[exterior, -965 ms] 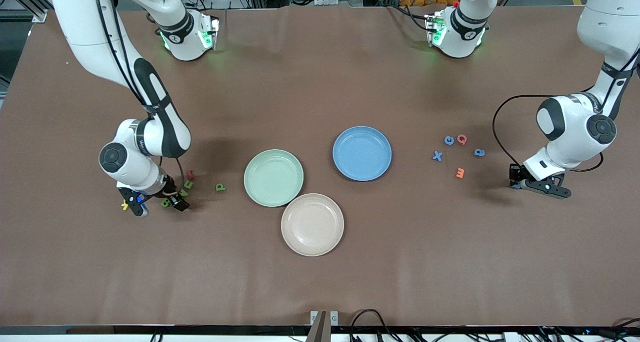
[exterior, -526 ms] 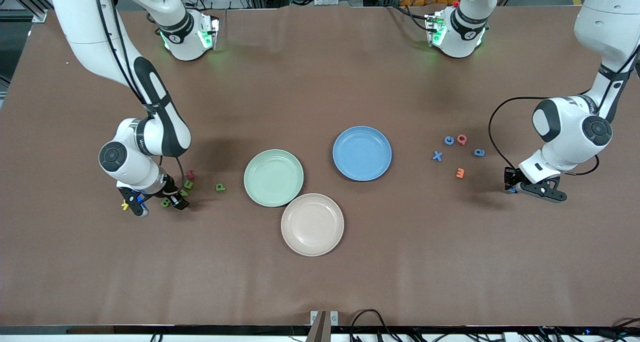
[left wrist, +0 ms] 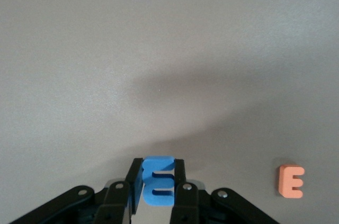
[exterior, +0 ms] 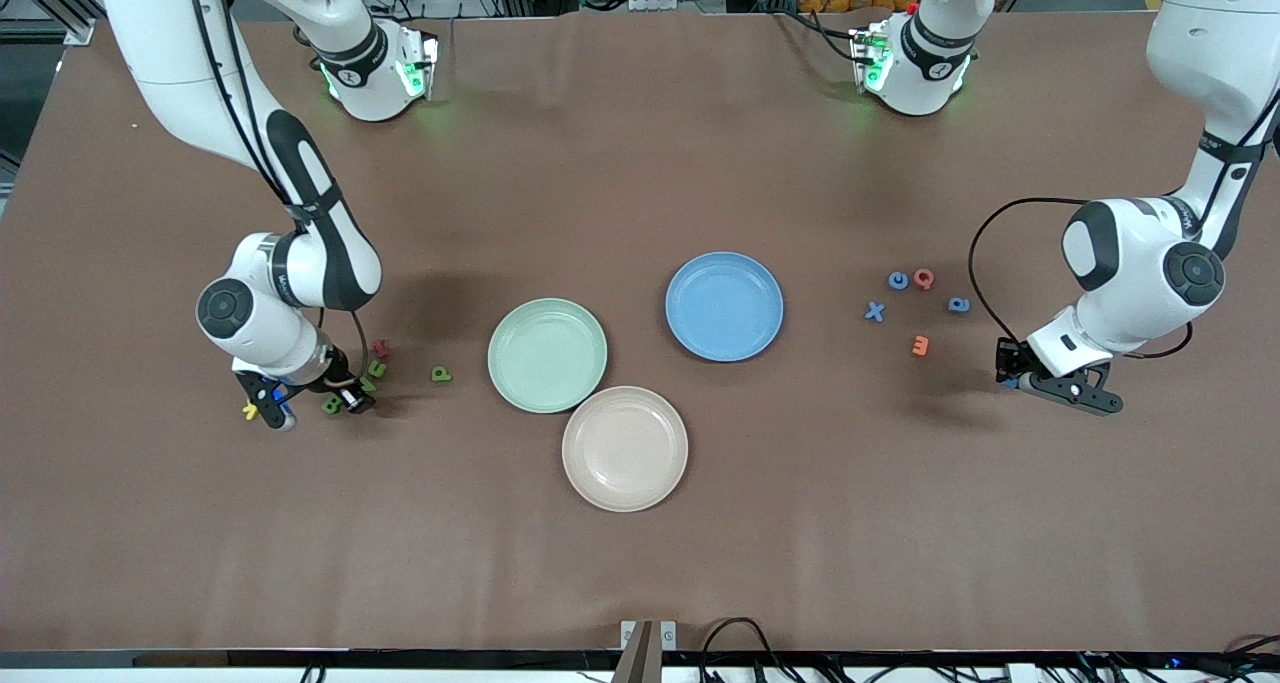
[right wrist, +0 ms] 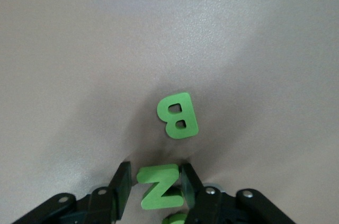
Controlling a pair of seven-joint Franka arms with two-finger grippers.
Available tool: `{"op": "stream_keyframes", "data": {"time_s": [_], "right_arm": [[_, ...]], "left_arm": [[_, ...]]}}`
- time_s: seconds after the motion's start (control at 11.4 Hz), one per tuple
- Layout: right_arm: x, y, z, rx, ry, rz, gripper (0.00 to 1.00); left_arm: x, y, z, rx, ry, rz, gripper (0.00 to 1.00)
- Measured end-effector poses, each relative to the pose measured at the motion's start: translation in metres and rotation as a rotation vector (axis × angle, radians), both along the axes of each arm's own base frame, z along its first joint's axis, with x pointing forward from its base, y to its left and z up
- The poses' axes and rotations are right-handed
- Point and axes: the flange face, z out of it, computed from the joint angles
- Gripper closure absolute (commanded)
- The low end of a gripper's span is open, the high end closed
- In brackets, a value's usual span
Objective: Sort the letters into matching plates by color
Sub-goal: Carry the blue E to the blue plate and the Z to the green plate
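Both arms picking up letters.
Left gripper clamps a blue E; right gripper closes around a green N, next lift toward the mint green plate.

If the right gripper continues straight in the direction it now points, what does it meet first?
Probably the table. The right gripper, closing on the green N, points down at the surface; the green B lies just ahead on the table, though depth is unclear.
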Motion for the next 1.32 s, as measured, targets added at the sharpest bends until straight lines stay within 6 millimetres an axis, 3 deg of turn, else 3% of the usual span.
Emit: {"op": "stream_keyframes", "data": {"time_s": [0.26, 0.7, 1.32], "right_arm": [[-0.004, -0.001, 0.000, -0.001, -0.002, 0.007, 0.58], [-0.004, -0.001, 0.001, -0.001, -0.004, 0.011, 0.65], [-0.005, 0.000, 0.003, -0.001, -0.004, 0.045, 0.68]], "left_arm": [[0.004, -0.010, 0.011, -0.004, 0.021, 0.008, 1.00], [0.010, -0.048, 0.032, -0.004, 0.064, 0.032, 1.00], [0.000, -0.129, 0.054, -0.015, 0.114, 0.086, 1.00]]}}
